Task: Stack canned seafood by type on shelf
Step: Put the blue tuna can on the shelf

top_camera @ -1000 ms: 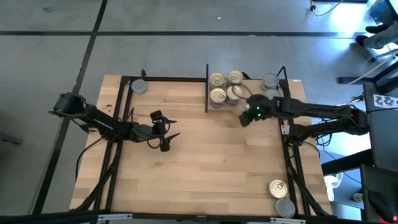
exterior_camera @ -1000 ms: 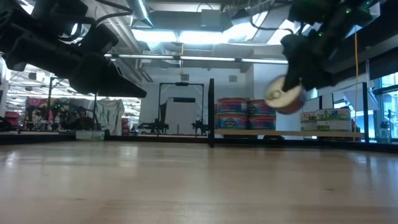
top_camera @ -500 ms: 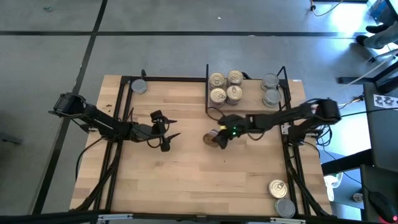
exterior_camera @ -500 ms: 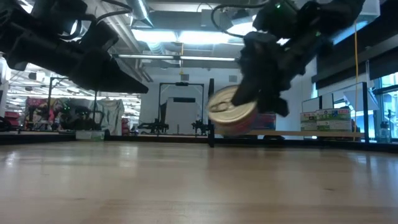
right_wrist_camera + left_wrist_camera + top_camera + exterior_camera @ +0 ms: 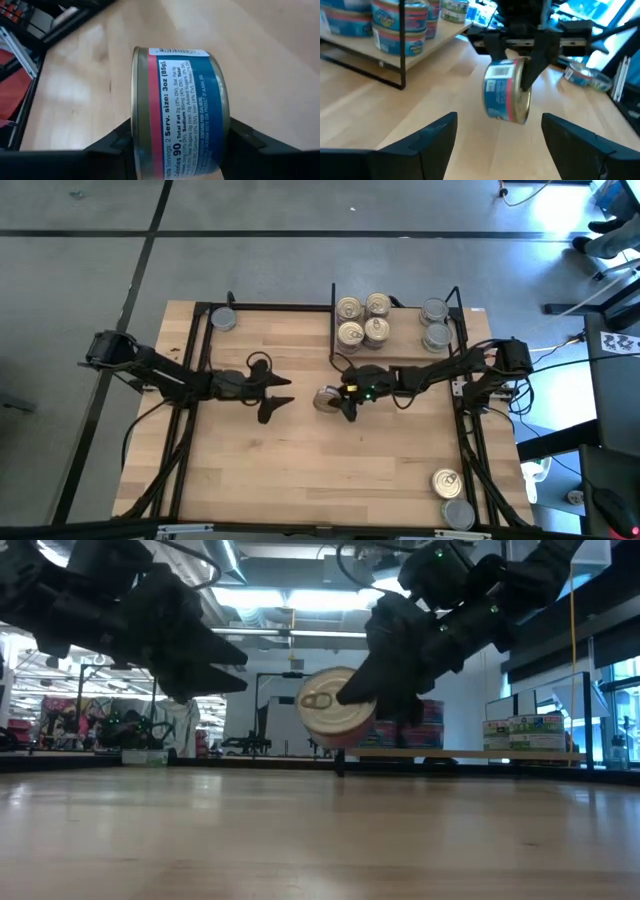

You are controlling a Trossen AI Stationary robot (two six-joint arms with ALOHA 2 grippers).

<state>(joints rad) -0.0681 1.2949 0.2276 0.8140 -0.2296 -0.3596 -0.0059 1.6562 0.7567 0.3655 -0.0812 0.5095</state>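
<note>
A: What's nearest on the table (image 5: 300, 470)?
B: 2 tins (image 5: 451, 498) at the near right corner, outside the shelf bars, 1 gold-lidded, 1 grey

A: And mid-table?
B: The right gripper (image 5: 340, 401) is clamped on a tin (image 5: 326, 400), tipped on edge and held clear of the wood, gold pull-tab lid facing the near side. Its label is blue with a red band (image 5: 182, 112)

A: The left gripper (image 5: 277, 392)?
B: Spread wide, holding nothing, just beside that tin and pointed at it; the fingers (image 5: 425, 137) frame it

A: Farther back?
B: The shelf (image 5: 332, 320): right of the divider, 4 gold-lidded tins (image 5: 362, 320), then 2 grey ones (image 5: 435, 324) by the right post. 1 grey tin (image 5: 224, 319) sits in the far left corner
</note>
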